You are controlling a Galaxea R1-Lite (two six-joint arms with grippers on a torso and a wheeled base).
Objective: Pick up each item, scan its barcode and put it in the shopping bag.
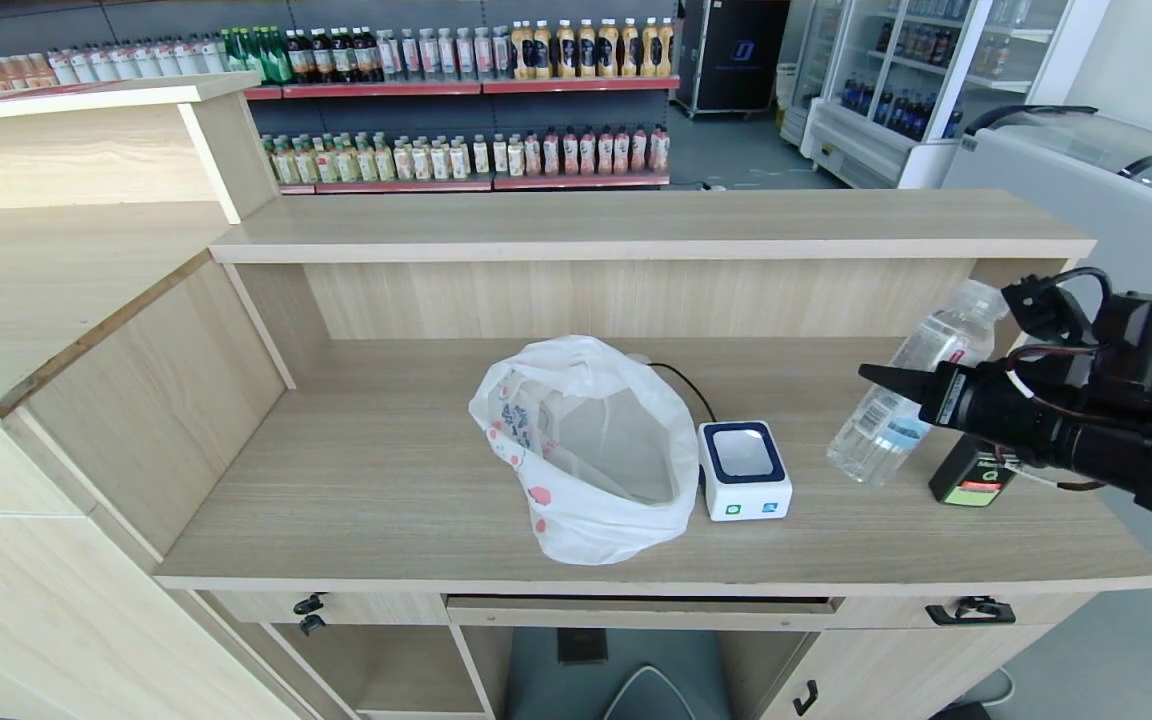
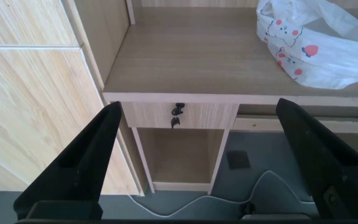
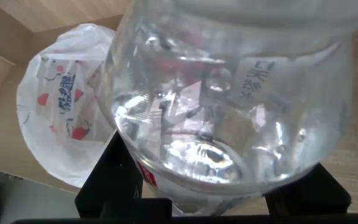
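Right now your right gripper [image 1: 894,393] is clenched on the water bottle [image 1: 939,345], holding it tilted above the counter [image 1: 386,480], just right of the scanner [image 1: 744,468]. The shopping bag [image 1: 586,450] sits open just left of the scanner. Your left gripper [image 2: 199,107] hangs spread wide off the counter's near left edge.

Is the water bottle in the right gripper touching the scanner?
Apart. In the head view, bare counter shows between the water bottle, held tilted in the right gripper, and the scanner.

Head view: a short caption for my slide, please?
Right gripper holds a clear plastic water bottle, tilted, beside the white square scanner.
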